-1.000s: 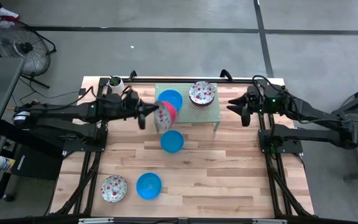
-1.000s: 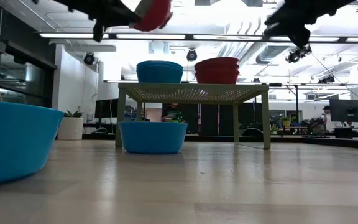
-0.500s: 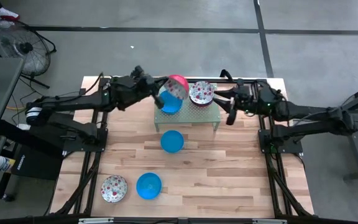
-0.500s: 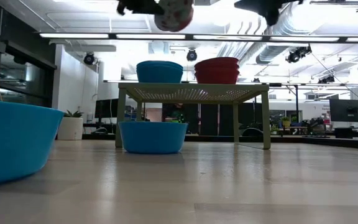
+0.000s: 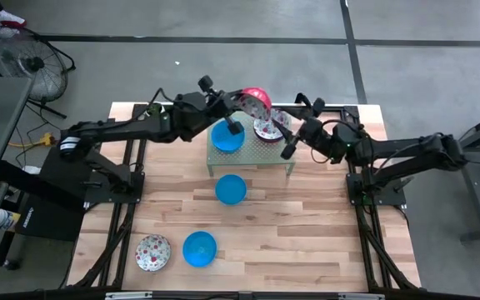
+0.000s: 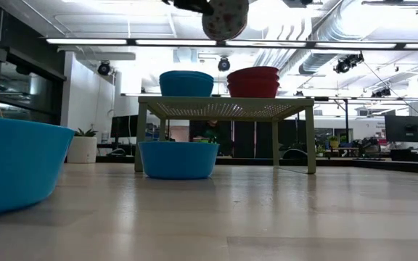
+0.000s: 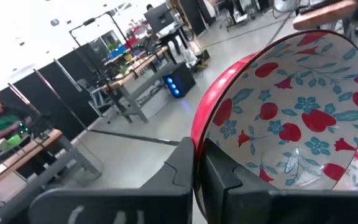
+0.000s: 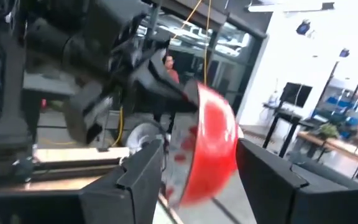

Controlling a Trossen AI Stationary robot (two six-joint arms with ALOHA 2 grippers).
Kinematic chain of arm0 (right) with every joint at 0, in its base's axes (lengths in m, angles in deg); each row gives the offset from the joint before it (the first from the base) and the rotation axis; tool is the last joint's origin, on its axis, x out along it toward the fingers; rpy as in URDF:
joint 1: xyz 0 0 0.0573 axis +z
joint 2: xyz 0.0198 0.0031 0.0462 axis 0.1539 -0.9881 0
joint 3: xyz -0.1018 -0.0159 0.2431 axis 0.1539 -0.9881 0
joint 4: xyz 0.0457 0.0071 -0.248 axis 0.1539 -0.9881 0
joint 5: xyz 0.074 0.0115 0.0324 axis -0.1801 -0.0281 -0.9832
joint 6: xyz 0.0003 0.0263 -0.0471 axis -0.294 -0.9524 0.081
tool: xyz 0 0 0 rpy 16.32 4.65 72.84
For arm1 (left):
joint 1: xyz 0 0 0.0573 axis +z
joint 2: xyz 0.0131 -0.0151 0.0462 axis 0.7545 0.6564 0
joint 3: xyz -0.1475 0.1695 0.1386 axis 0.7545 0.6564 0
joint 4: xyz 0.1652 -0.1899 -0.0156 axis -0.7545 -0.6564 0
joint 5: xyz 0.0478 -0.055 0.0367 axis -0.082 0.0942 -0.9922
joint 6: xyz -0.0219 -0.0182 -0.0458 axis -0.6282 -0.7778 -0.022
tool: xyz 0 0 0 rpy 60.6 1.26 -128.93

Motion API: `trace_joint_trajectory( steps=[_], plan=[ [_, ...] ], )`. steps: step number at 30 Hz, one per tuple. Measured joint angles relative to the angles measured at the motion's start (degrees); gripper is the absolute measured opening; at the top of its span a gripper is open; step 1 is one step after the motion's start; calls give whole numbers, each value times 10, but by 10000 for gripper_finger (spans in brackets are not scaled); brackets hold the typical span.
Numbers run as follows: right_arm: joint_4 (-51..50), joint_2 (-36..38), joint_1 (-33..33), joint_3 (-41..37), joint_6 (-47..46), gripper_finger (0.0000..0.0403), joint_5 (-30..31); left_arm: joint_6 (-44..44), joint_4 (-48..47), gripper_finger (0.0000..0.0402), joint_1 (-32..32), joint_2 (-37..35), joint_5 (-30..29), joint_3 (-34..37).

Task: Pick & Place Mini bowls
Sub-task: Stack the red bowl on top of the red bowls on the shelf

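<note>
Above the green rack (image 5: pixel 288 157), left claw (image 5: pixel 242 107) gripping floral bowl (image 5: pixel 257 99).

Blue mini bowls: three seen from above, one on the green rack (image 5: pixel 227 137), one just in front of it (image 5: pixel 231 189), one near the front edge (image 5: pixel 199 248).

Floral mini bowls: one held aloft (image 5: pixel 257 102), a stack on the rack (image 5: pixel 267 127), one front-left (image 5: pixel 152 252).
</note>
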Motion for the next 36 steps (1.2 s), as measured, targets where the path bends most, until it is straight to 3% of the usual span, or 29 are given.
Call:
trace_joint_trajectory(
  steps=[9, 15, 24, 29, 36],
  plan=[
    [-84, -51, -2, 82, 12, 202, 29, 25, 10, 0, 0, 3, 6, -8],
    [-90, -66, -7, 95, -1, 201, 59, 49, 27, 0, 0, 3, 16, -8],
    [-97, -66, -44, 96, -13, 190, 49, 64, 32, 0, -11, 3, 20, -8],
    [-97, -67, -41, 96, -15, 161, 52, 64, 32, 0, -11, 3, 22, -8],
    [-95, -67, -44, 96, -47, 75, 72, 57, 34, 0, -11, 3, 21, -8]
  ],
)
